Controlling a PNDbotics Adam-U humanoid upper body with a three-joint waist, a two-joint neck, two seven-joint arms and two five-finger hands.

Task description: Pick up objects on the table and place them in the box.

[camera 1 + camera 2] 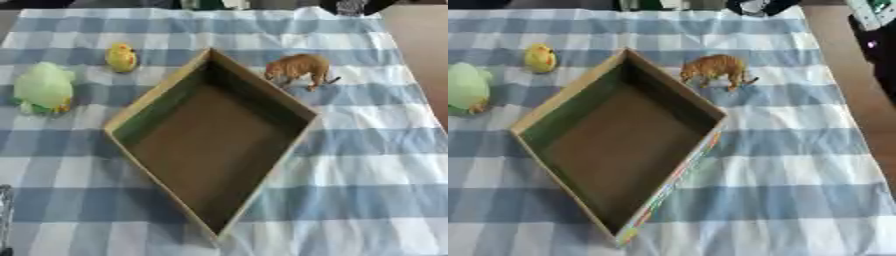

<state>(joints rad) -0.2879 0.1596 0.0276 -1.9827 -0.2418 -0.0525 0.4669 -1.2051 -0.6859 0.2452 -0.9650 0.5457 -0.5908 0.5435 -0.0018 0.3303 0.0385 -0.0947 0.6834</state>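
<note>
An open cardboard box (154, 100) lies askew in the middle of the table, and nothing shows inside it. An orange tiger figure (298, 68) stands just beyond the box's right wall. A small yellow chick toy (122, 57) sits at the far left. A bigger pale green round toy (42, 88) lies nearer, by the left edge. At the lower left edge of the left eye view a thin grey sliver, apparently my left hand (4, 215), is barely visible, away from all the toys. My right hand shows in the top right corner of the right eye view.
A blue and white checked cloth (367, 165) covers the table. The cloth's right edge gives way to a brown surface (859, 95). Dark objects line the far edge.
</note>
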